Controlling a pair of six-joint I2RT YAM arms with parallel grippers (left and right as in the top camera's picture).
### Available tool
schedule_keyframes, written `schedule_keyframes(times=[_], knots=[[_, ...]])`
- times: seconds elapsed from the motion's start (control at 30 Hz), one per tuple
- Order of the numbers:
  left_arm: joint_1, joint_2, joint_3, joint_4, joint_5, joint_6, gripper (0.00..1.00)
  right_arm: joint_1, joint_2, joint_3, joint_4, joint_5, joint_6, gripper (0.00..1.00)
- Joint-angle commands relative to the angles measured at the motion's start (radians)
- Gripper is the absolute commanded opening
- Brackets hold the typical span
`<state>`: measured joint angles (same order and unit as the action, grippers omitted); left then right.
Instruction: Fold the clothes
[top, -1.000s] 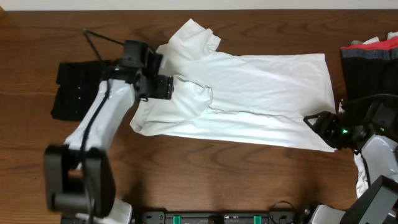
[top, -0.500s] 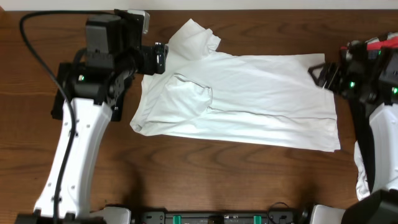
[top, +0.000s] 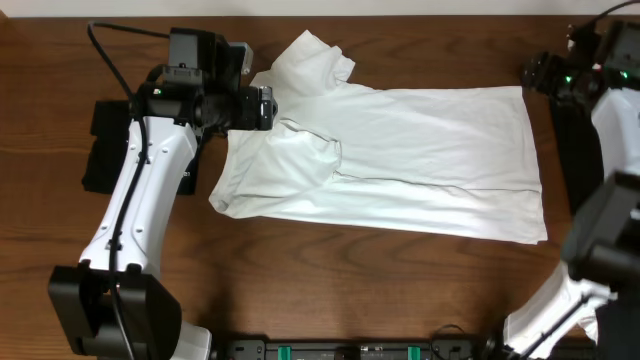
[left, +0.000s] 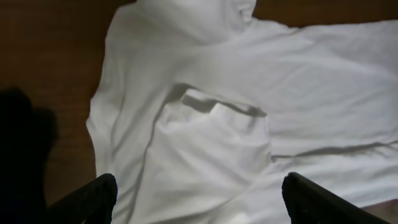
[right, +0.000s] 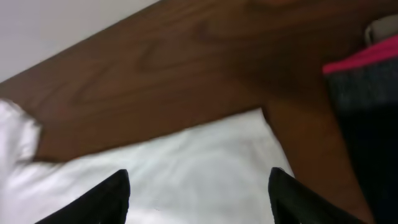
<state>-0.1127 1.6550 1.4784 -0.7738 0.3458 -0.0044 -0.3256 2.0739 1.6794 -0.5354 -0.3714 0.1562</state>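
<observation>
**White T-shirt flat on the table, both grippers spread and empty**

I see the plain white short-sleeved T-shirt (top: 420, 150) lying spread across the middle of the brown wooden table (top: 330, 270), its straight hem to the right and its sleeves to the left. One sleeve (left: 211, 143) is folded in over the body, and the other bunches up at the far left corner.

My left gripper (top: 268, 107) hangs over the shirt's left end, above the folded-in sleeve. In the left wrist view its two dark fingers (left: 93, 199) stand wide apart with nothing between them, only cloth below.

My right gripper (top: 530, 72) sits by the shirt's far right corner. Its fingers (right: 298, 196) are also spread, holding nothing, over the white corner and bare wood.

A black folded garment (top: 105, 150) lies at the left edge. A dark pile with a red edge (right: 367, 87) lies at the right.
</observation>
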Motion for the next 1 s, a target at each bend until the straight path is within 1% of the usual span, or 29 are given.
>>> schedule_keyframes(times=[0.0, 0.23, 0.37, 0.63, 0.73, 0.9, 0.93, 0.97], knots=[[0.002, -0.013, 0.019, -0.035, 0.021, -0.013, 0.87, -0.009, 0.097, 0.092, -0.007, 0.005, 0.008, 0.69], [0.002, -0.013, 0.019, -0.066, 0.021, -0.013, 0.87, -0.009, 0.217, 0.133, 0.009, 0.039, 0.008, 0.63], [0.002, -0.013, 0.019, -0.075, 0.021, -0.013, 0.87, -0.008, 0.246, 0.133, -0.014, 0.088, -0.005, 0.63], [0.002, -0.013, 0.019, -0.074, 0.021, -0.012, 0.87, 0.0, 0.282, 0.133, 0.011, 0.098, -0.012, 0.62], [0.002, -0.013, 0.019, -0.071, 0.02, -0.012, 0.87, 0.011, 0.297, 0.132, 0.007, 0.096, -0.012, 0.54], [0.002, -0.013, 0.019, -0.066, 0.02, -0.011, 0.87, 0.034, 0.301, 0.132, -0.01, 0.09, -0.03, 0.5], [0.002, -0.012, 0.019, -0.062, 0.02, -0.012, 0.87, 0.038, 0.301, 0.132, -0.017, 0.082, -0.035, 0.47], [0.002, -0.012, 0.019, -0.056, 0.02, -0.012, 0.87, 0.039, 0.301, 0.132, -0.026, 0.069, -0.042, 0.39]])
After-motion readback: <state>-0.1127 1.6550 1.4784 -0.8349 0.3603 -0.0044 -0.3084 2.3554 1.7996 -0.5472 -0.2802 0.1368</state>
